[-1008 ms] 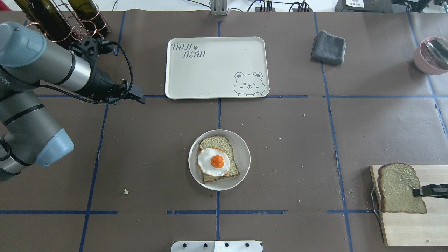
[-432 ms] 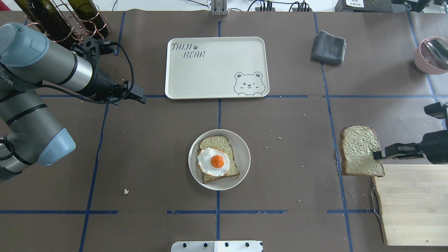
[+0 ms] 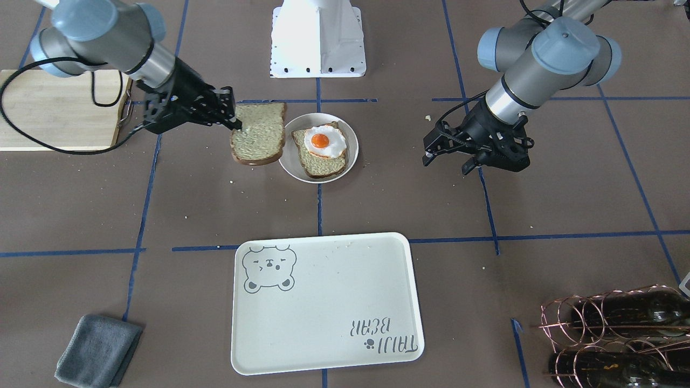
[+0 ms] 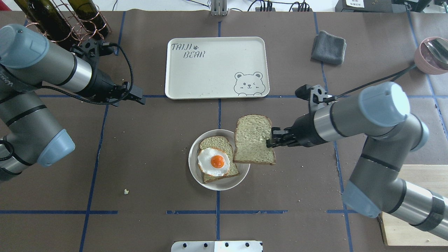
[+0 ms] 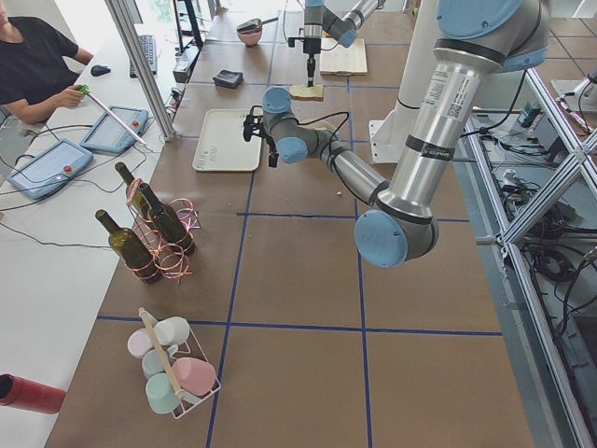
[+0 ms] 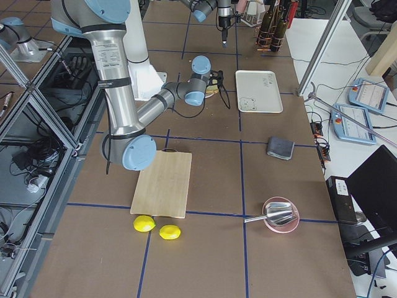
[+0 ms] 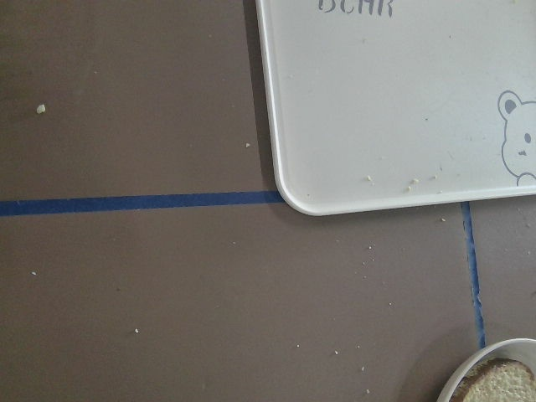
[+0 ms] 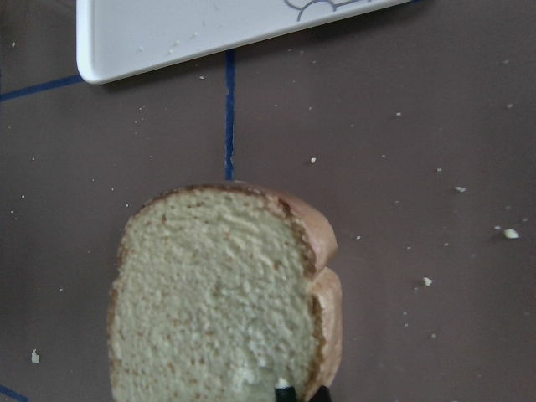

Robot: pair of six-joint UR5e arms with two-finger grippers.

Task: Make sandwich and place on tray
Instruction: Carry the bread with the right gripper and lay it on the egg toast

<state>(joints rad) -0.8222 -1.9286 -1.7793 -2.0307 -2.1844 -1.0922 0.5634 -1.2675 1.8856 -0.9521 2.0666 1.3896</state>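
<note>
A small round off-white plate (image 4: 193, 157) holds one bread slice (image 4: 217, 141) with a fried egg (image 4: 213, 161) on top. My right gripper (image 4: 269, 141) is shut on the edge of a second bread slice (image 4: 253, 139) and holds it flat above the plate's right rim. The same slice shows in the front view (image 3: 260, 134) and in the right wrist view (image 8: 218, 293). The cream bear tray (image 4: 217, 66) lies empty beyond the plate. My left gripper (image 4: 141, 98) is open and empty, hovering left of the tray's near corner.
A wooden cutting board (image 3: 54, 108) lies at my right. A grey cloth (image 4: 329, 47) and a pink bowl (image 4: 430, 56) are at the far right. Wine bottles in a copper rack (image 4: 70, 17) stand at the far left. Crumbs dot the brown table paper.
My right arm has carried the second bread slice from the cutting board leftward to the plate's right rim. The left arm has barely moved.
</note>
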